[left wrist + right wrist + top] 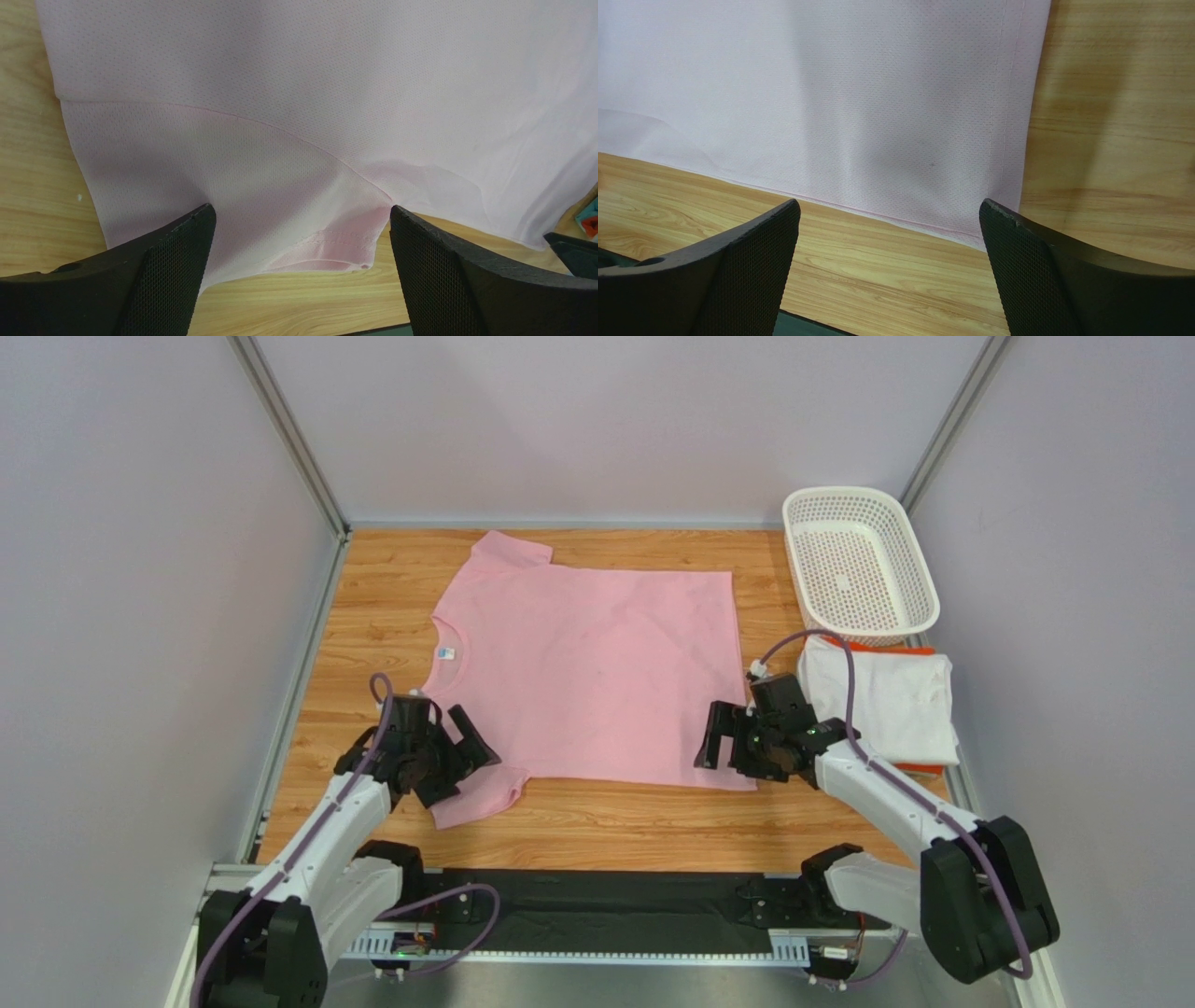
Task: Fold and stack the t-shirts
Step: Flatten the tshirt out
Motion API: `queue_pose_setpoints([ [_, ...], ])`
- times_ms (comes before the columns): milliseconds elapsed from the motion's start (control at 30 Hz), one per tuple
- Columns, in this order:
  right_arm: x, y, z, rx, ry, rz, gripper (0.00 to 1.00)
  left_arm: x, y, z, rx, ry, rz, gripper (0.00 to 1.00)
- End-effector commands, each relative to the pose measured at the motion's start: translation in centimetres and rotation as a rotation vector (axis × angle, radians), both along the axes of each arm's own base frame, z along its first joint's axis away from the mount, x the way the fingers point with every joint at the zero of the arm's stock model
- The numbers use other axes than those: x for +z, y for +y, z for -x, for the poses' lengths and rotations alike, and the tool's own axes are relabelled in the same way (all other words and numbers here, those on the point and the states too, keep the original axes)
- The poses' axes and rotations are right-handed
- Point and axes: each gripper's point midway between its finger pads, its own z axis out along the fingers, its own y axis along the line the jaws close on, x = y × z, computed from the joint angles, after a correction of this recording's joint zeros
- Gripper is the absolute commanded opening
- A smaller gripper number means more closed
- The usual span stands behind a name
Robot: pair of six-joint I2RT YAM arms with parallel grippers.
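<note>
Holds left gripper (474, 742) wide, empty, astride the pink t-shirt (589, 672) at its near sleeve (281, 203). Holds right gripper (711, 742) wide, empty, just short of the near hem corner (1011, 217). Probably poised to pinch both for folding. Leaves white t-shirt (898, 700) folded just right of the right gripper.

The top view looks down from behind the arms (326, 837) onto the whole table (365, 616). Both wrist views sit low and close (own fingers (161, 280) at the bottom), sharing the near edge of the pink t-shirt (589, 672).
</note>
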Motion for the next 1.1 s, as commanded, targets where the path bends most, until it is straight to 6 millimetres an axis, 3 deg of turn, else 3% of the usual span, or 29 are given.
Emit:
queue_pose_setpoints([
  [0, 2.8, 0.4, -1.0, 0.004, -0.093, -0.032, 1.0, 0.5, 0.6, 1.3, 0.044, 0.026, -0.009, 1.0],
  [100, 4.7, 0.3, -1.3, 0.01, -0.134, -0.035, 1.0, 2.4, 0.9, 1.1, 0.084, -0.055, 0.005, 1.0],
  [267, 6.0, -0.3, -1.4, -0.002, -0.187, -0.021, 1.0, 3.7, 2.2, 1.8, 0.187, -0.098, -0.013, 1.0],
  [400, 5.9, -0.4, -1.0, 0.002, -0.192, -0.024, 1.0, 2.9, 3.0, 3.9, 0.304, -0.025, 0.001, 1.0],
  [533, 5.6, -0.5, -0.8, 0.015, -0.187, -0.018, 1.0, 0.9, 3.4, 5.1, 0.414, 0.051, 0.016, 1.0],
  [667, 5.6, -0.4, -0.8, 0.039, -0.189, -0.013, 1.0, 0.0, 4.9, 6.7, 0.485, 0.115, -0.059, 1.0],
  [833, 5.2, -0.2, -0.8, 0.055, -0.171, -0.01, 1.0, -0.6, 5.6, 7.1, 0.509, 0.143, -0.1, 0.98],
  [933, 4.9, -0.3, -0.8, 0.057, -0.166, -0.002, 1.0, -0.8, 5.8, 6.9, 0.5, 0.15, -0.119, 0.91],
  [1067, 4.7, -0.4, -0.9, 0.056, -0.161, 0.011, 1.0, -0.7, 5.9, 6.8, 0.479, 0.162, -0.141, 0.71],
])
